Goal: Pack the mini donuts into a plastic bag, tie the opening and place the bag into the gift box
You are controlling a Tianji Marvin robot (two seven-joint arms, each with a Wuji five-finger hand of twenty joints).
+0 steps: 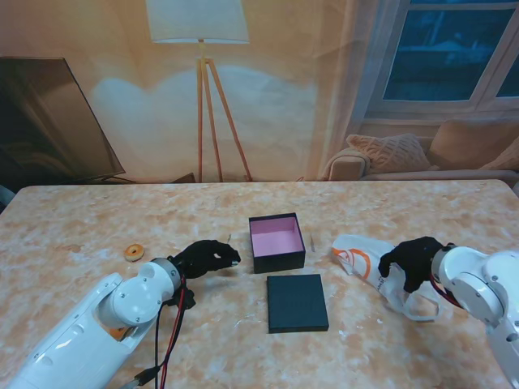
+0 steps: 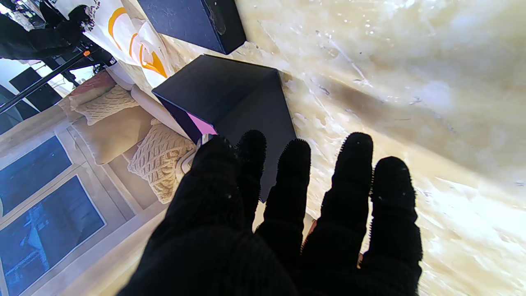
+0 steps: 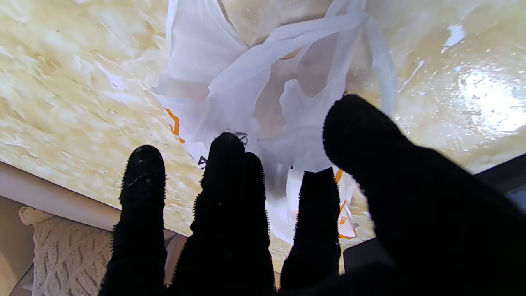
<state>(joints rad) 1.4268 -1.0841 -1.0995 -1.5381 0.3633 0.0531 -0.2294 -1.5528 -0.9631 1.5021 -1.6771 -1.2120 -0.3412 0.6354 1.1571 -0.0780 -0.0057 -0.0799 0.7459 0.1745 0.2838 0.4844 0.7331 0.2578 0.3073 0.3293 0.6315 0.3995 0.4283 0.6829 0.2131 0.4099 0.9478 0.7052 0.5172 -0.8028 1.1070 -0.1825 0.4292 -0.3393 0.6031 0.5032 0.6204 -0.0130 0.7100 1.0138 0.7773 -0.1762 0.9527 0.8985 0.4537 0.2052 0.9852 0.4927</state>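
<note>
The white plastic bag (image 1: 362, 261) with orange print lies crumpled on the table, right of the gift box. My right hand (image 1: 413, 261) rests on it. In the right wrist view the bag (image 3: 263, 82) fills the space past the fingers (image 3: 230, 172), and the index fingertip is tucked behind a fold of film. The open black gift box (image 1: 276, 241) has a pink inside, and its lid (image 1: 298, 302) lies nearer to me. My left hand (image 1: 207, 258) hovers left of the box, fingers (image 2: 353, 172) spread apart, with a brown sliver showing between them. One mini donut (image 1: 134, 253) lies farther left.
Red and black cables (image 1: 169, 340) hang beside my left forearm. A small orange piece (image 1: 119, 331) shows under that forearm. A thin stick (image 1: 313, 241) lies between box and bag. The table's far edge runs in front of a lamp and a sofa.
</note>
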